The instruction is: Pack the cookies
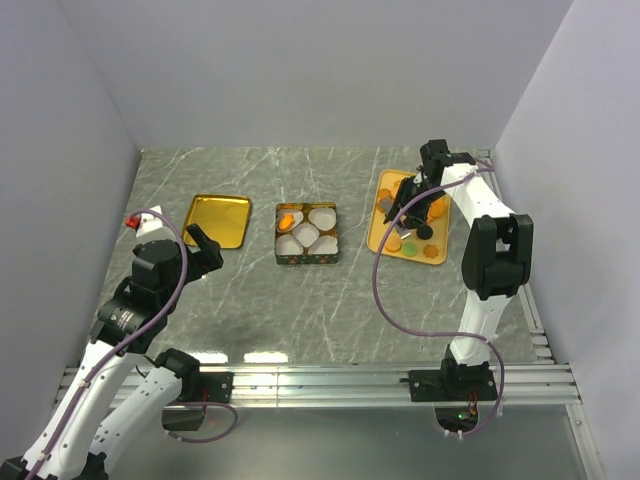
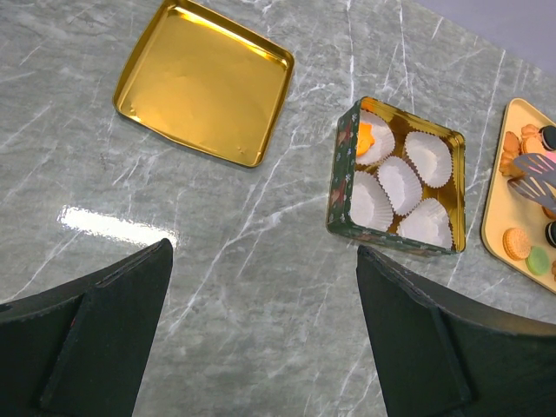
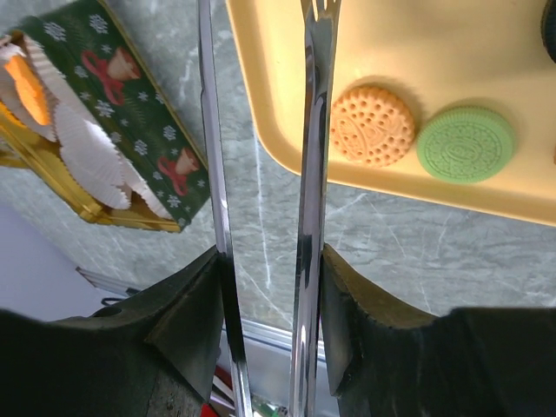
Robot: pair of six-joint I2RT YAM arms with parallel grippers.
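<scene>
Right gripper [image 3: 269, 282] clamps shiny metal tongs [image 3: 311, 130] above embossed round cookies [image 3: 373, 124] on a smooth yellow tray [image 3: 434, 35].

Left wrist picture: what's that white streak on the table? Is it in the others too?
Left wrist: light glare on the glossy table; the gold tray shines too. Top external: two such patches near the front edge. Right wrist: none on the table, but the tongs gleam and look hard.
</scene>
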